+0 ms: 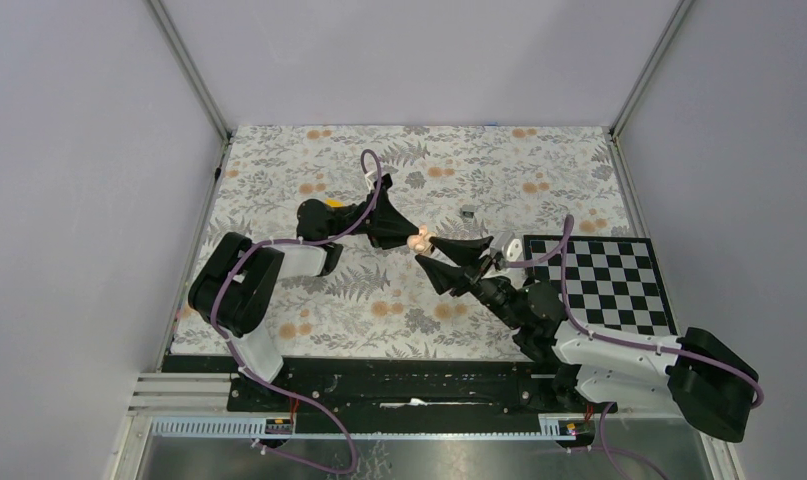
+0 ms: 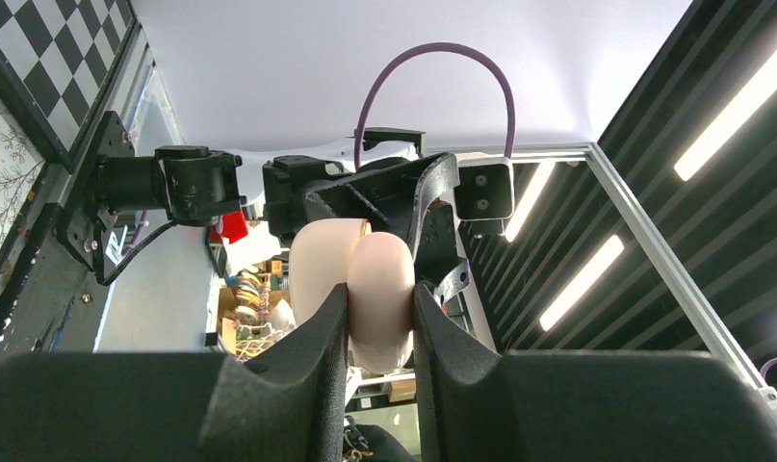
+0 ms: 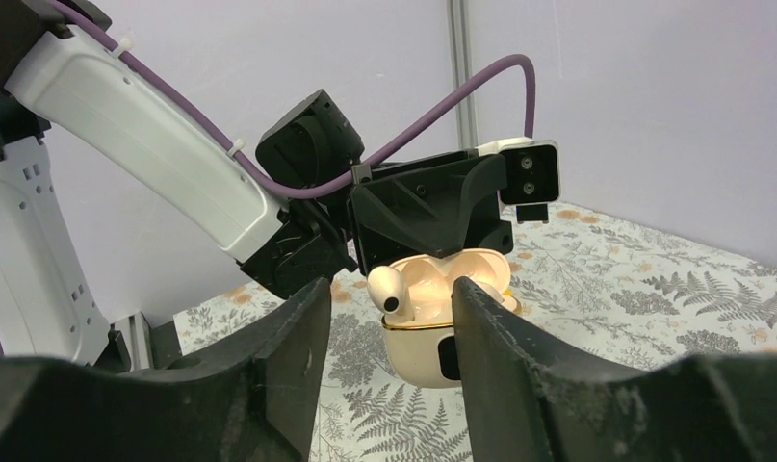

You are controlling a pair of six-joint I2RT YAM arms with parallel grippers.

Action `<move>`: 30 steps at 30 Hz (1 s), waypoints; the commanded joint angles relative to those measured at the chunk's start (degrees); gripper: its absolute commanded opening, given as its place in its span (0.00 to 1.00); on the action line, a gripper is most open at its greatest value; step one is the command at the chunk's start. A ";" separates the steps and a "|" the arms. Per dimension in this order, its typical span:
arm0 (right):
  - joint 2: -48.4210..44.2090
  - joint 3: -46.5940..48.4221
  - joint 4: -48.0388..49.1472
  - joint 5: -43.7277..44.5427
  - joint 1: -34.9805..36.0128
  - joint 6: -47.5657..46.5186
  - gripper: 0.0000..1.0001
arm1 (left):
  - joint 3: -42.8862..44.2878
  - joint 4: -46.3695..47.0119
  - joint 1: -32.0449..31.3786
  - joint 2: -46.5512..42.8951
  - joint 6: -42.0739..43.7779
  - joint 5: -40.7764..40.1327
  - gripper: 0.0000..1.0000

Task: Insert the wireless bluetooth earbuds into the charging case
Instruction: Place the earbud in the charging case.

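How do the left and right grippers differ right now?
Left gripper is shut on the cream charging case; right gripper is open, holding nothing. Left clamps the case's sides; right only points at the earbud sitting in it. Both are black and face the case.

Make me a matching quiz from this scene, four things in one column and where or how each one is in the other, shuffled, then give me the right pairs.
Things:
1. charging case
2. earbud
3. right gripper
4. checkerboard

Places or states:
A. lying flat on the right side of the table
B. jaws apart, holding nothing
C. clamped in the left gripper, lid open
D. sticking up out of the open case

Pairs: 1-C, 2-D, 3-B, 4-A
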 commanded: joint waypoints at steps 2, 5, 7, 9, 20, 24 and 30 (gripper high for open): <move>-2.31 0.49 1.04 1.48 -0.25 -0.40 0.61 | 1.27 7.55 0.12 -0.80 -15.87 -1.96 0.00; -2.65 1.26 -0.30 1.11 -0.28 -0.69 0.67 | 1.79 7.51 0.12 -0.59 -15.94 -1.92 0.00; -2.91 1.25 -0.36 1.09 -0.24 -0.66 0.71 | 1.62 7.50 0.12 -0.39 -15.92 -1.87 0.00; -3.36 1.22 -0.36 1.32 -0.26 -0.58 0.74 | 1.18 7.51 0.15 -0.22 -15.77 -1.87 0.00; -9.07 6.89 -16.01 4.77 -0.28 -1.59 0.79 | 1.40 5.78 0.21 -0.52 -13.53 -0.63 0.00; -10.10 12.13 -27.73 10.07 -0.24 -3.54 0.80 | 1.54 4.20 0.21 -1.08 -12.33 -0.12 0.00; -9.68 15.43 -34.13 12.20 -0.26 -5.76 0.83 | 1.84 2.41 0.58 -1.29 -10.99 0.26 0.00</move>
